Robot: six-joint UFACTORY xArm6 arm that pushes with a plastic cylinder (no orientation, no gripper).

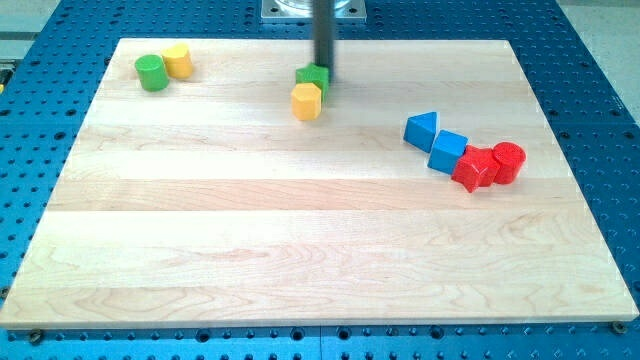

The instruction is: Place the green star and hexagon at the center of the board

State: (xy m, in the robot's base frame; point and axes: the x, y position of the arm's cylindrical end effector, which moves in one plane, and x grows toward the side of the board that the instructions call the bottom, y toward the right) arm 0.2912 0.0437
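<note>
Camera view: my tip (325,82) stands at the view's top centre, against the top side of the green star (312,77), which touches the yellow hexagon (306,101) just below it. No fingers are fitted; the rod holds nothing and can only push. Both task blocks lie well above the board (300,260) centre. Risk, in my judgement: a push down the view may let the hexagon slip sideways off the star, since the contact is off-centre, splitting the pair. The green cylinder (151,72) and yellow cylinder (178,60), the blue (436,141) and red blocks (487,165) sit well apart, unlikely obstacles.
</note>
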